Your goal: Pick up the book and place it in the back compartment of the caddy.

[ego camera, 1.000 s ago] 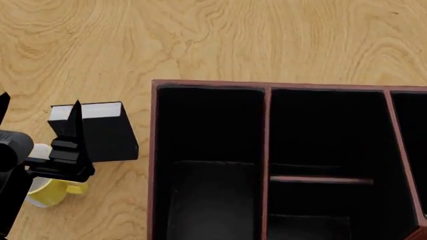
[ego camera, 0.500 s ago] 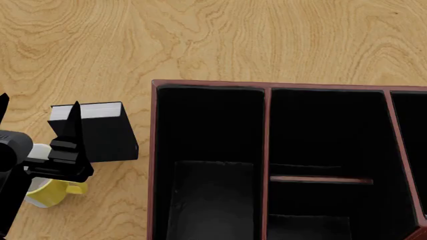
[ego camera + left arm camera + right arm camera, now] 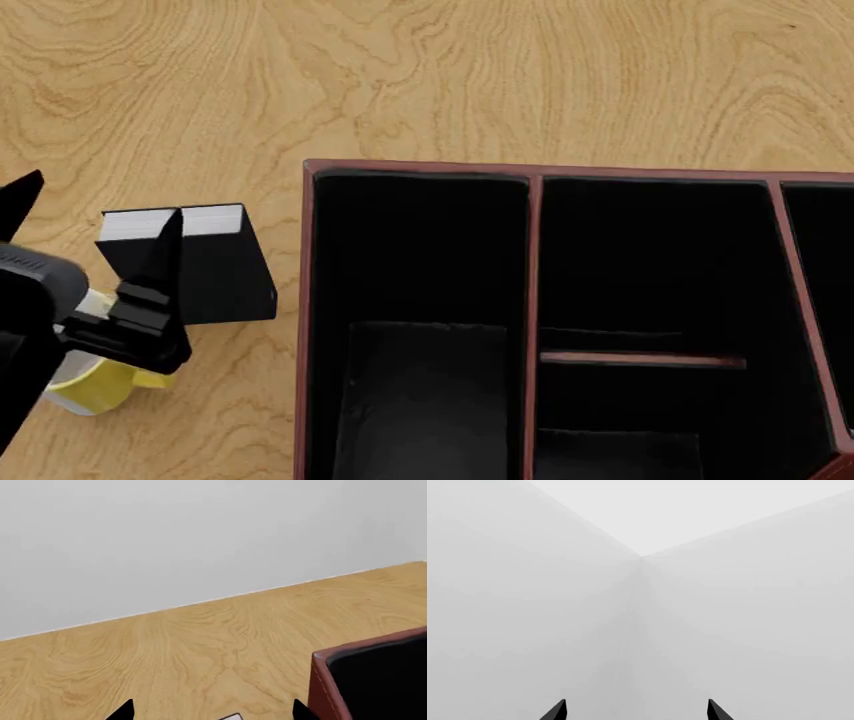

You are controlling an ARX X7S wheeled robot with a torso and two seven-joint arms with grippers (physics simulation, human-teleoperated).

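Your left end effector point(image 3: 96, 212) hangs with its fingers spread apart and nothing between them near the tabletop point(image 3: 400, 80)'s left edge, and the book point(image 3: 200, 262) stands just under and beyond it, one finger crossing its white page edges, the other clear to the left. The book's long axis runs left to right, so the spread fingers are offset left of it; your right end effector point(image 3: 635, 711), also spread and empty, faces only blank wall. Farther right, the caddy point(image 3: 310, 300) holds the back compartment point(image 3: 651, 262) beyond the crossbar point(image 3: 641, 358).
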